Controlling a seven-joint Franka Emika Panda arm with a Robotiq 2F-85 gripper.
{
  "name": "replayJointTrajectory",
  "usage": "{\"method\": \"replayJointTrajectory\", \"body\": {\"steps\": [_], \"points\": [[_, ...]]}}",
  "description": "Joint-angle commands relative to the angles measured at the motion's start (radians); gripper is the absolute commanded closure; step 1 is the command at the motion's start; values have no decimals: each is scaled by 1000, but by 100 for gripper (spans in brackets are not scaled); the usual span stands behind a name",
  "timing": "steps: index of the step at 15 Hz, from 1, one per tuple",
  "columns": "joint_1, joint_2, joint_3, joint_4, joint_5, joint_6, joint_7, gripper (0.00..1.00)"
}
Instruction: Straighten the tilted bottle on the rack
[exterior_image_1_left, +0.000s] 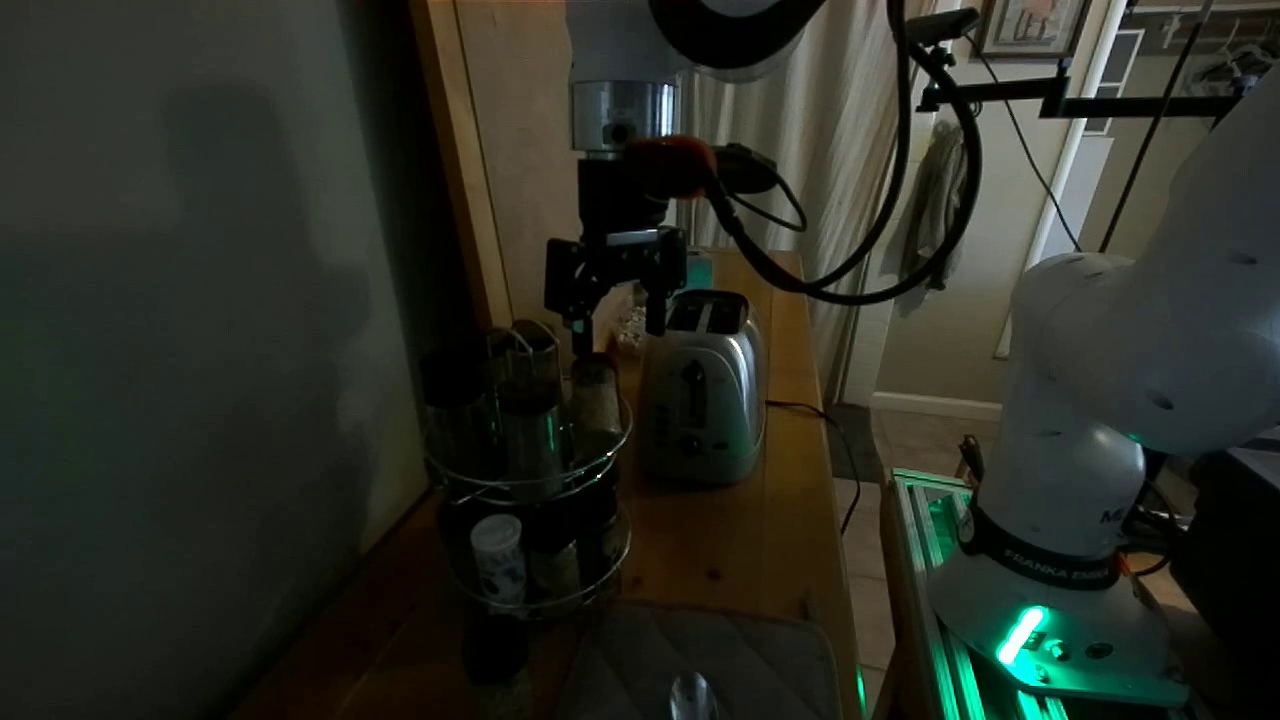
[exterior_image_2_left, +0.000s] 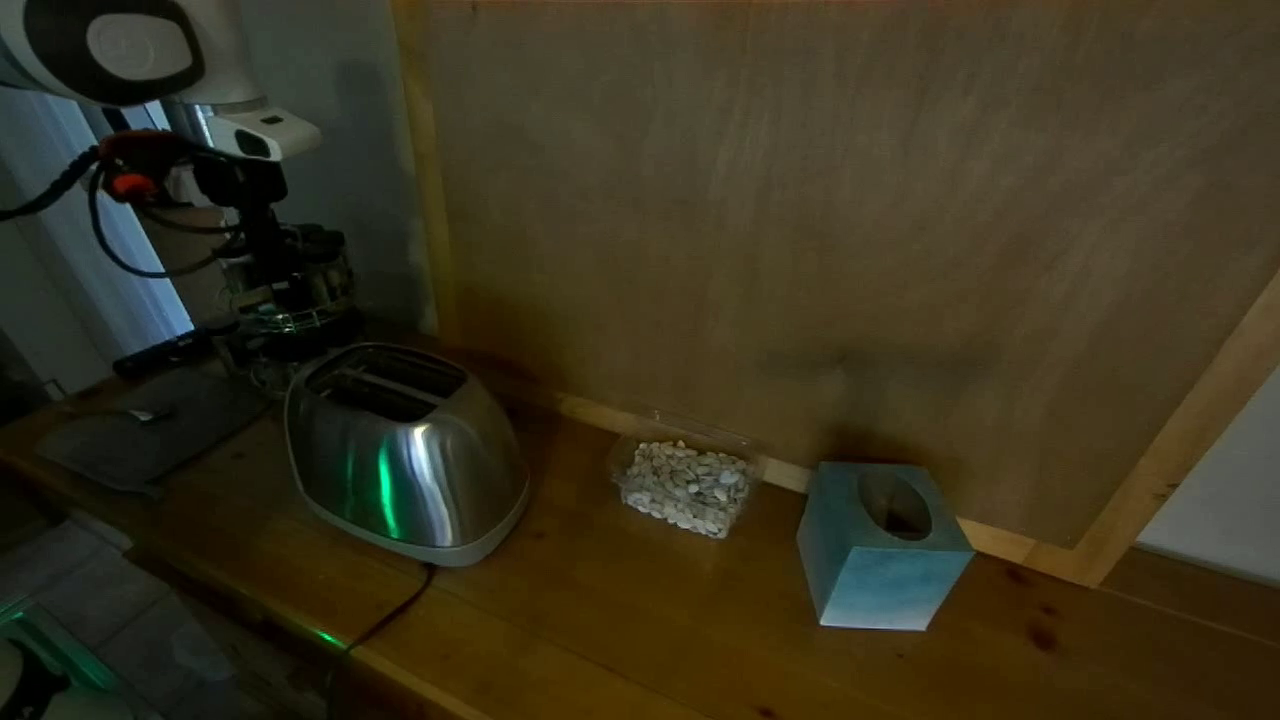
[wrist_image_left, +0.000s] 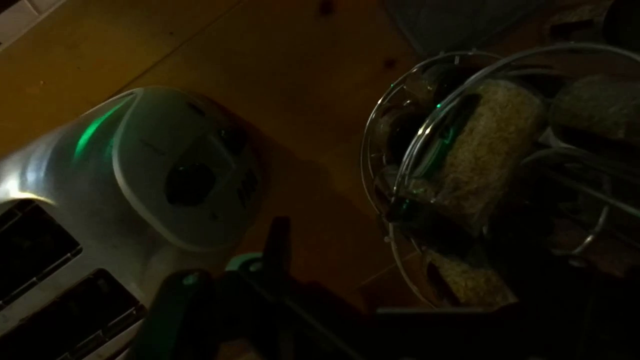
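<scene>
The round wire rack (exterior_image_1_left: 540, 488) holds dark-capped bottles on its upper tier and more jars below. It also shows in an exterior view (exterior_image_2_left: 300, 320) and the wrist view (wrist_image_left: 417, 132). A bottle with pale grains (exterior_image_1_left: 597, 402) stands at the rack's toaster side and looks slightly tilted; in the wrist view this seems to be the grain-filled bottle (wrist_image_left: 492, 145). My gripper (exterior_image_1_left: 618, 340) is open, pointing down over that side of the rack. One finger is at the bottle's dark top; I cannot tell whether they touch. In the wrist view the gripper (wrist_image_left: 340, 217) is very dark.
The silver toaster (exterior_image_1_left: 700, 400) stands close beside the rack, also in an exterior view (exterior_image_2_left: 410, 450). A wall is on the rack's far side. A grey mat (exterior_image_1_left: 720, 650) with a spoon (exterior_image_1_left: 692, 695) lies in front. Pebbles (exterior_image_2_left: 687, 487) and a blue tissue box (exterior_image_2_left: 885, 545) stand beyond the toaster.
</scene>
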Motion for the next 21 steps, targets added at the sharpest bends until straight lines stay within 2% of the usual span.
{"method": "replayJointTrajectory", "body": {"steps": [1,8,10,11,16,18,20,21], "points": [[-1,0,-27,-39,78,51,-59,0],[2,-6,-66,-81,217,112,-158,0],[3,-3,-74,-84,249,110,-181,16],[3,-3,-75,-86,261,111,-187,34],[1,-8,-82,-89,318,123,-216,69],[1,-8,-83,-89,324,123,-225,24],[1,-7,-84,-90,324,121,-230,21],[1,-5,-84,-91,323,122,-232,16]]}}
